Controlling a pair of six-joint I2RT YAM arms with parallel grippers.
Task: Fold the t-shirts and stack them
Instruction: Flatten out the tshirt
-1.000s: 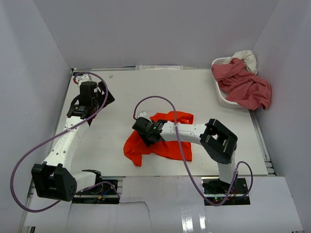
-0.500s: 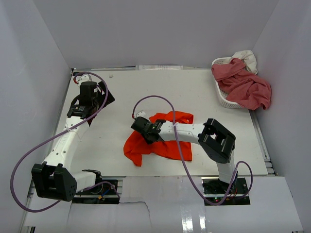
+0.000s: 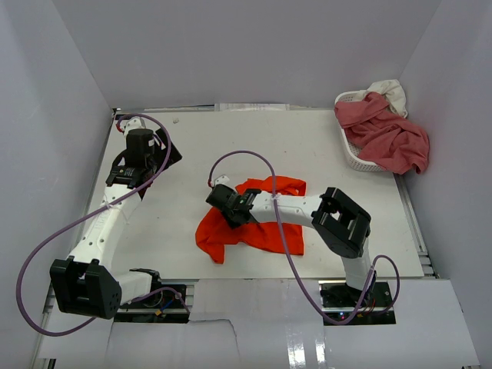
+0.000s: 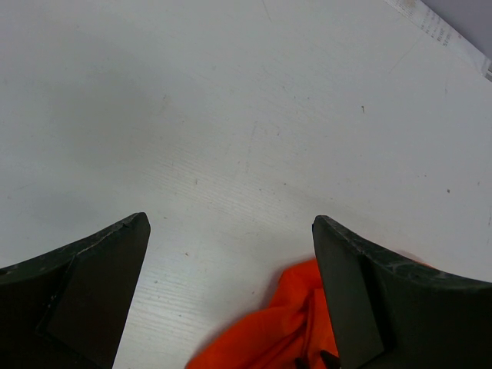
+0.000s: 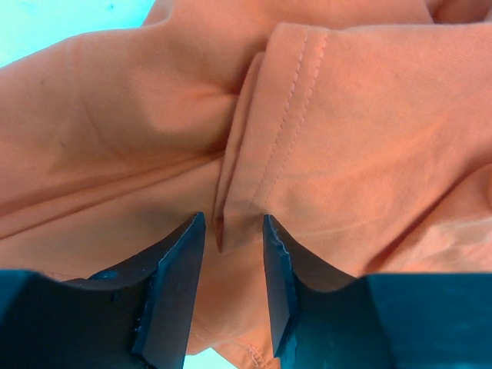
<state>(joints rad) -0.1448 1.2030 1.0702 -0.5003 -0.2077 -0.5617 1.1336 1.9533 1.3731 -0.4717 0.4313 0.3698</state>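
A bright orange-red t-shirt [image 3: 265,232] lies crumpled on the white table [image 3: 307,146], slightly right of centre. My right gripper [image 3: 224,203] presses down on its left part. In the right wrist view the narrow-set fingers [image 5: 173,277] straddle a stitched fold of the orange-red cloth [image 5: 346,115], with the gripper [image 5: 231,219] part open. My left gripper [image 3: 167,152] hovers open over bare table at the far left. Its wrist view shows wide-apart jaws [image 4: 231,221] and a corner of the orange-red shirt [image 4: 269,338] below them. A dusty rose-pink shirt [image 3: 388,137] and a cream-white one [image 3: 390,88] sit heaped in the basket.
A white perforated plastic basket [image 3: 350,154] stands at the table's far right edge, with pink cloth spilling over its right side. White walls close in the table at the back and both sides. Purple cables loop from both arms.
My right gripper has crept a little to the left and away from the arm bases, on the shirt. The left arm has not moved.
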